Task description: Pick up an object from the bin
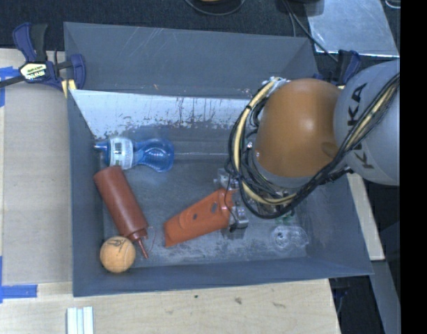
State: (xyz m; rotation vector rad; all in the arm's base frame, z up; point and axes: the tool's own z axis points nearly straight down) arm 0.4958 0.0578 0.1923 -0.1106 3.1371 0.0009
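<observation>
My gripper (235, 218) is low in the bin, right of the middle, mostly hidden under the arm's wrist. It sits at the right end of a flat orange tool-like piece (193, 221), which lies slanted on the floor with its left end nearer the front wall. Whether the gripper touches the piece is hidden. A small clear plastic thing (281, 237) lies just right of the gripper, near the front right corner.
A red-brown squeeze bottle (120, 202) lies slanted at the left, its nozzle pointing to the front. A wooden ball (117, 254) rests in the front left corner. A clear blue bottle with a white label (138, 153) lies by the back wall at the left.
</observation>
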